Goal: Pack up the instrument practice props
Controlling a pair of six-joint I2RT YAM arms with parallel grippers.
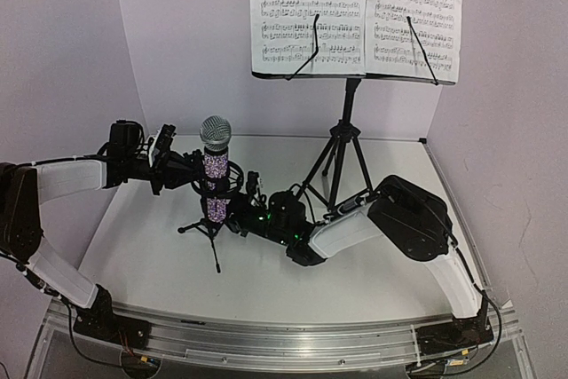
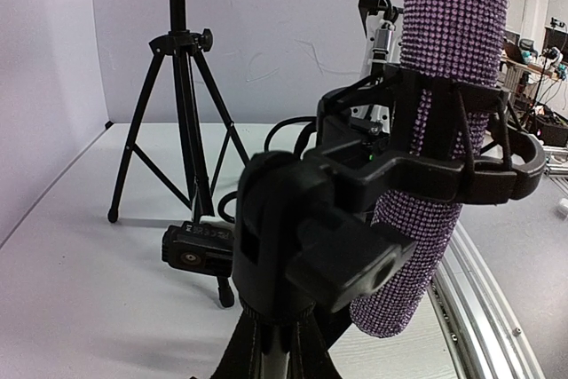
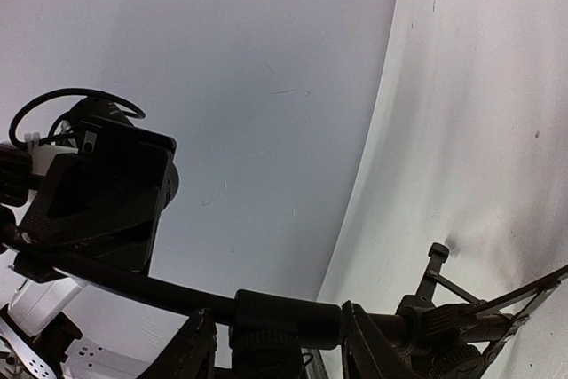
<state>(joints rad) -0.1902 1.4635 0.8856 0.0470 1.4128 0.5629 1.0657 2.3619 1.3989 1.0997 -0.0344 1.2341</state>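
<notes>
Purple microphone sits upright in the clip of the mic stand, left-middle of the worktop. Left claw is pinched closed right at that clip, can't tell if it's actually gripping. Right claw is partway apart, straddling the stand's pole.

We're looking at a white tabletop, pale walls closing around it, soft even light.

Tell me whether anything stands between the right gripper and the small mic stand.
Nothing visible does. The right gripper is at the small mic stand. In the wrist view its jaws sit on either side of the stand's black post, with no other thing between. The music stand stands apart, behind and to the right.
</notes>
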